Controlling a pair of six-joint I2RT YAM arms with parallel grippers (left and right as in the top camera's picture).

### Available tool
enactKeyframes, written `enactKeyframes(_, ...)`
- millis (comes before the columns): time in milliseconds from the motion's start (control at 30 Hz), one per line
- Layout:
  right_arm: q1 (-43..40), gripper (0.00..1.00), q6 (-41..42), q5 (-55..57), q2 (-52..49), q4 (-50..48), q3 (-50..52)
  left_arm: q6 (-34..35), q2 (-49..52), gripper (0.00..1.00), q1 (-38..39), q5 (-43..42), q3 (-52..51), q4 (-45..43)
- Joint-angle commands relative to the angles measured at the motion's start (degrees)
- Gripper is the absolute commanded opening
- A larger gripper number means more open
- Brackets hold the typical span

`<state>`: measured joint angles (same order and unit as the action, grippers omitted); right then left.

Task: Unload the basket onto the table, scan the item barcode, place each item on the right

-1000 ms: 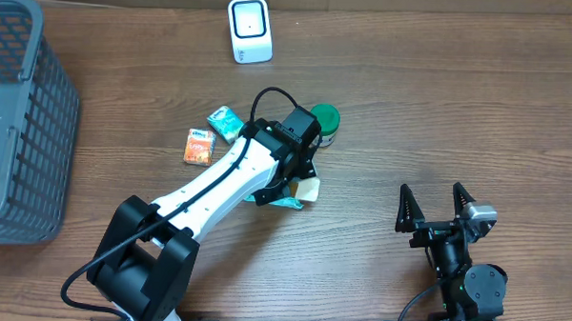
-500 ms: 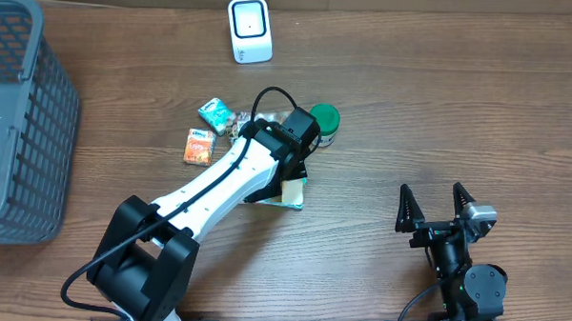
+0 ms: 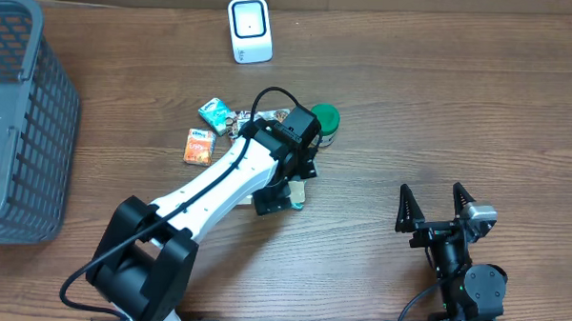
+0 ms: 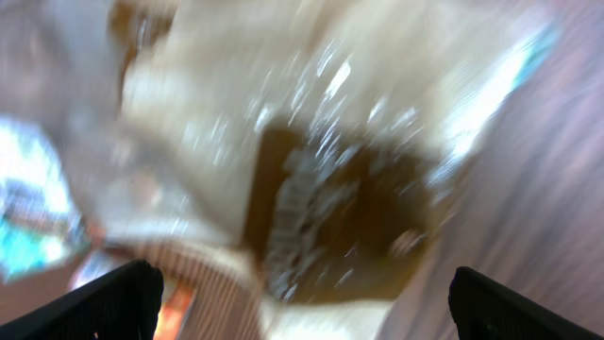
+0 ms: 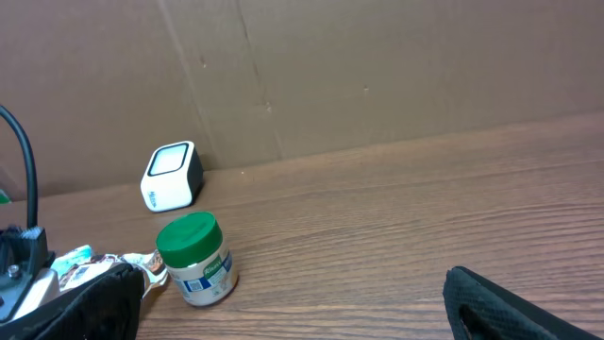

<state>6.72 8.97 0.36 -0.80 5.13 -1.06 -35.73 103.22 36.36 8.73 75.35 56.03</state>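
Far L: grey plastic mesh basket (image 3: pixel 39 133), not involved. Next come a small orange packet (image 3: pixel 200 146) & a teal foil packet (image 3: pixel 214 112), near each other on the brown wooden table (image 3: pixel 441 99). The white box-shaped barcode scanner (image 3: pixel 249 29) stands at the back edge, well apart from the rest.

Centre: left gripper (image 3: pixel 283 184) hangs over the task item, a cream shiny soft packet w/ a brown patch (image 4: pixel 311 179), which lies on the table under the jaws. Jaws are spread wide, w/ the fingertips (image 4: pixel 132 293) at the far corners of the wrist view. Nothing is pinched, as far as I can tell. The wrist pic is badly blurred, so I can't make out a barcode or which face is up.

Just R of the arm: green-lidded jar w/ white label (image 5: pixel 193 260), upright, near the packet. Far R: right gripper (image 3: pixel 432 196) is raised by the front edge, jaws wide, empty.

Risks, my judgement:
- The packet isn't at the scanner, so it needs a fresh grasp. It's thin, soft & slick, so fingers may skid off or only crumple it.
- The jar & teal packet sit close. Wide jaws coming down could tip the jar or drag a neighbour along.
- If the code ends up face-down or creased, or glare hits the foil, the scanner prob. won't read it.
- A corner pinch could let it droop & hide the code.
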Motion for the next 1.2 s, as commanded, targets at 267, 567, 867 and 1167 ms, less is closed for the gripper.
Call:
enactKeyframes(267, -0.3, 1.00, -0.3, 0.0, 0.6, -0.3, 0.6, 15.4, -22.9, 1.00, -6.8, -20.0, 0.8, -7.5)
enactKeyframes(567, -0.3, 1.00, -0.3, 0.0, 0.6, -0.3, 0.6, 39.1, -31.7, 0.99, -20.9, -20.4, 0.8, -4.9)
enactKeyframes(867, -0.3, 1.00, -0.1, -0.1, 0.6, -0.3, 0.6, 44.5, -31.3, 1.00, -37.7, -30.3, 0.9, 1.9)
enactKeyframes(1167, -0.3, 1.00, 0.0, -11.7, 0.6, -1.7, 0.5, 37.0, -31.3, 1.00, -48.7, -30.3, 0.9, 4.2)
